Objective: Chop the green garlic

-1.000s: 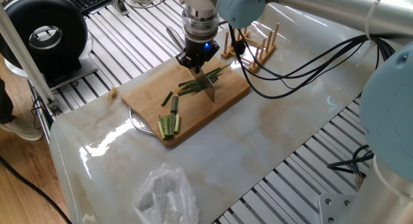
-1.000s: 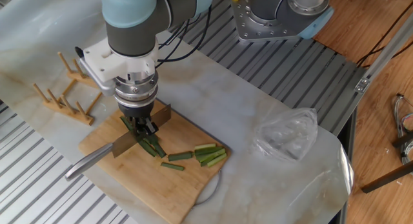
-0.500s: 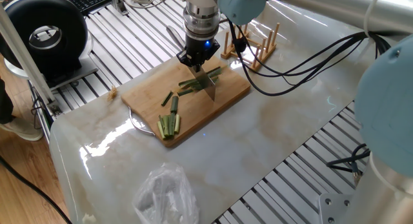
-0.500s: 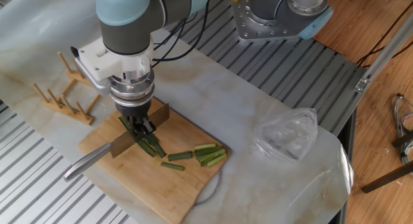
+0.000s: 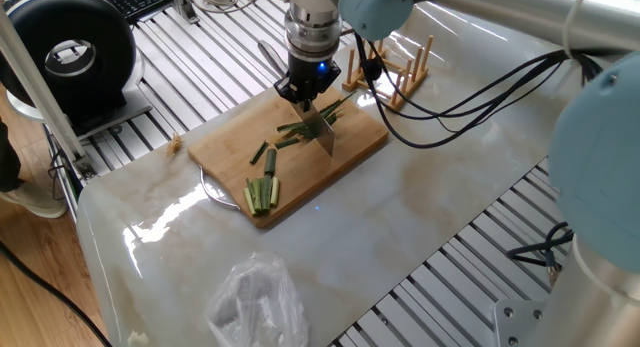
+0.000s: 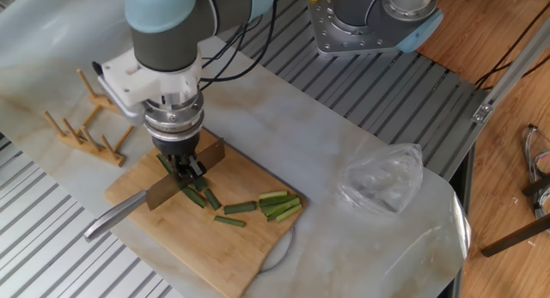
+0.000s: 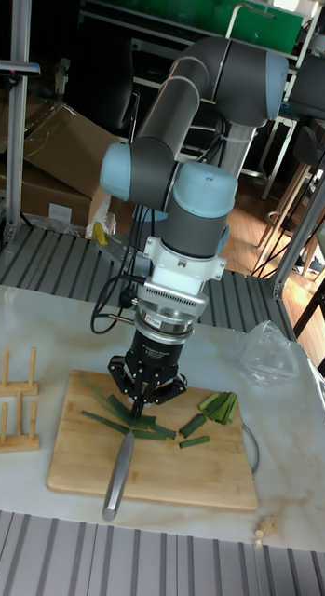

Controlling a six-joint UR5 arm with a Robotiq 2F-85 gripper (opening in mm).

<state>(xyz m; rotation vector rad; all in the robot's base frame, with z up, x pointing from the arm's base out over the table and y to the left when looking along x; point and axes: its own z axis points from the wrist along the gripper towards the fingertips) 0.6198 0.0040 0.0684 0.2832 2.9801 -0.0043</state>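
The green garlic lies on the wooden cutting board point(image 5: 225, 137) as long dark stalks point(image 5: 312, 123) point(image 6: 196, 195) point(image 7: 114, 421) under the blade. Short cut segments point(image 5: 269, 162) point(image 6: 240, 208) point(image 7: 192, 426) lie further along the board. My gripper point(image 5: 304, 95) point(image 6: 183, 167) point(image 7: 143, 399) points straight down over the stalks, shut on a knife. The knife's blade point(image 5: 323, 135) point(image 6: 191, 165) stands on edge across the stalks. Its metal handle point(image 6: 112, 218) point(image 7: 117, 477) sticks out over the board. The gripper hides where blade and stalk meet.
A bundle of paler yellow-green sticks point(image 5: 262, 195) point(image 6: 282, 205) point(image 7: 221, 405) rests at the board's end. A metal loop handle shows at that end. A wooden rack point(image 5: 398, 71) point(image 6: 84, 126) stands past the other end. A crumpled plastic bag point(image 5: 256, 302) point(image 6: 381, 178) lies on the marble.
The gripper and knife have shifted slightly along the stalks toward the rack end of the board. The cut segments and the pale bundle have stayed put.
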